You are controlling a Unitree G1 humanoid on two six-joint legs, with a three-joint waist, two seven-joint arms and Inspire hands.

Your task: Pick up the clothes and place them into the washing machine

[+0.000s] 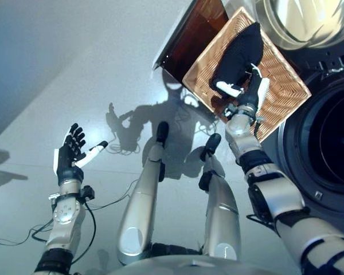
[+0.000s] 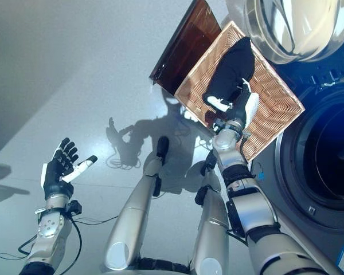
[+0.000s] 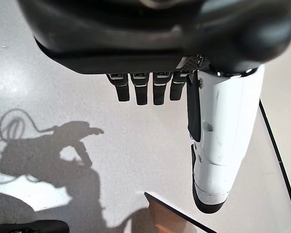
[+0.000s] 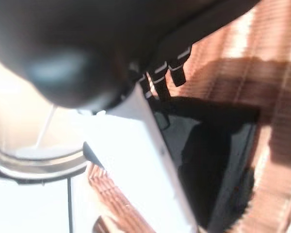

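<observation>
A black garment (image 1: pixel 241 54) lies in a square wicker basket (image 1: pixel 284 80) next to the washing machine's round opening (image 1: pixel 332 143). My right hand (image 1: pixel 251 91) is over the garment's near end, open, with its white-covered thumb (image 1: pixel 229 89) spread to the side. In the right wrist view the fingers (image 4: pixel 160 73) reach straight out above the black garment (image 4: pixel 208 160) and the basket weave (image 4: pixel 262 58). My left hand (image 1: pixel 66 160) hangs open over the bare floor far to the left, holding nothing; its wrist view shows the thumb (image 3: pixel 218 136) and straight fingers.
The washer's glass door (image 1: pixel 309 20) stands swung open beyond the basket. A dark brown wooden board (image 1: pixel 189 40) lies under the basket's left side. The pale floor (image 1: pixel 74 69) spreads out to the left.
</observation>
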